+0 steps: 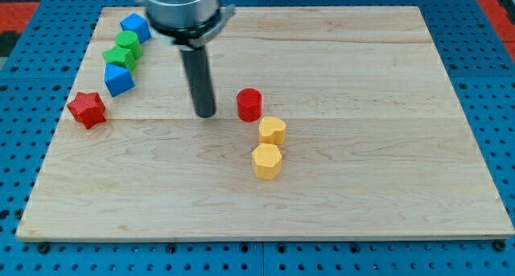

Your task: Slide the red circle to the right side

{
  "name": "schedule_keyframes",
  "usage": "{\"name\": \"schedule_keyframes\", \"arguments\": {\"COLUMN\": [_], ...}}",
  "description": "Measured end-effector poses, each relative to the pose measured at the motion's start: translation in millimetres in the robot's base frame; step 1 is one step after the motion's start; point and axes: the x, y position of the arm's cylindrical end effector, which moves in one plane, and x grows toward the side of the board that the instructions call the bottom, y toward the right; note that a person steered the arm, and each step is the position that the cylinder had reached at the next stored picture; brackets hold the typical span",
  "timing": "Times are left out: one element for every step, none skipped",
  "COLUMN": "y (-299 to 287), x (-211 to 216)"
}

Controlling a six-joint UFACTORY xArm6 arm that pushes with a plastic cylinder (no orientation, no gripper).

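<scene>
This was a robotics lab bench, no question. A pale wooden surface sat on a blue perforated mounting plate, the grid of holes showing on every side. A machined metal arm housing hung over it, and small coloured test blocks lay about like experiment props.

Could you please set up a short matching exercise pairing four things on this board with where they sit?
Things:
1. red circle
2. red star
3. yellow hexagon
4. my tip

Places:
A. near the board's left edge
B. lowest block in the view
C. just left of the red circle, apart from it
D. just above the yellow heart

Pairs: 1-D, 2-A, 3-B, 4-C
</scene>
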Motion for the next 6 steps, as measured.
{"name": "schedule_keyframes", "arguments": {"y": [34, 48, 55, -42, -153, -211], "x": [-1, -1, -1, 16, 31, 63]}}
